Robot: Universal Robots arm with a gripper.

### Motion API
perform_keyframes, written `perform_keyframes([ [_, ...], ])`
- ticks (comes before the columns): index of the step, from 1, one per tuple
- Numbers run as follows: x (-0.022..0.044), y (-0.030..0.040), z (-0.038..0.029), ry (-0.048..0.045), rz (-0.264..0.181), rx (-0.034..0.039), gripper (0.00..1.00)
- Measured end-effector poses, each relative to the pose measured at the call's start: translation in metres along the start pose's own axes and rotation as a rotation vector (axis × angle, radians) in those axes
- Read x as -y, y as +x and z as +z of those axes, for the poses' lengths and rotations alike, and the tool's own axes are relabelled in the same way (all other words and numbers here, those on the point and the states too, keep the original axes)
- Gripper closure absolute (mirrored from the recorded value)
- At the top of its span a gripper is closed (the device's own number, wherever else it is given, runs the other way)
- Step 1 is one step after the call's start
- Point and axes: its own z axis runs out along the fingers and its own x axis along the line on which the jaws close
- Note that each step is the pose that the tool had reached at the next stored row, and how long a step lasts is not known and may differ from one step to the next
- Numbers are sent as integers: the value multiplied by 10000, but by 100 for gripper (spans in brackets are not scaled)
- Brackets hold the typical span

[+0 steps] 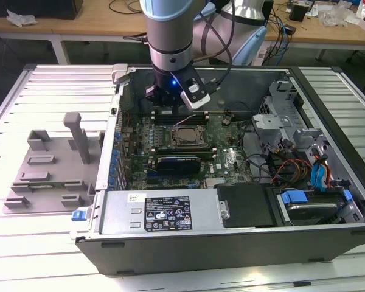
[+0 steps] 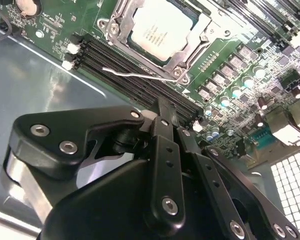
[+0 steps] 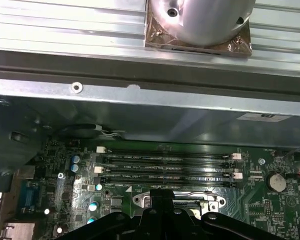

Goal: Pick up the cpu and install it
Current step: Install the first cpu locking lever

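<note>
Starting at the left of the exterior view: the grey plastic tray with its raised blocks sits on the slatted worktop, well apart from me, just beside the open computer case. Moving right, my arm drops in from the top centre of the frame, and my pincer hangs inside the case over the far edge of the green motherboard, near the black memory slots. Just below me in the frame is the socket frame, and there's the cpu, seated flat inside it, silver top up. In the second wrist view I've got it in the upper middle of the frame: the cpu lies in the socket frame, metal bracket around it, with a thin wire lever lying across the near side, beside the memory slots. My pincer rises from the lower middle of that frame; its fingers look drawn together, narrow, with nothing between them, and it's clear of the chip, not touching it. In the first wrist view the memory slots run across the middle, the socket frame peeks just above my black linkage at the bottom centre. Further right in the exterior view: a drive cage, loose cables and a blue-tabbed bay at the lower right.
</note>
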Motion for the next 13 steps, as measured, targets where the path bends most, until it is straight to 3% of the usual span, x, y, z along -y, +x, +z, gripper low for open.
perform_keyframes([
  [7,7,-69,19,2,10,-1,89],
  [13,20,-215,54,1,10,-1,89],
])
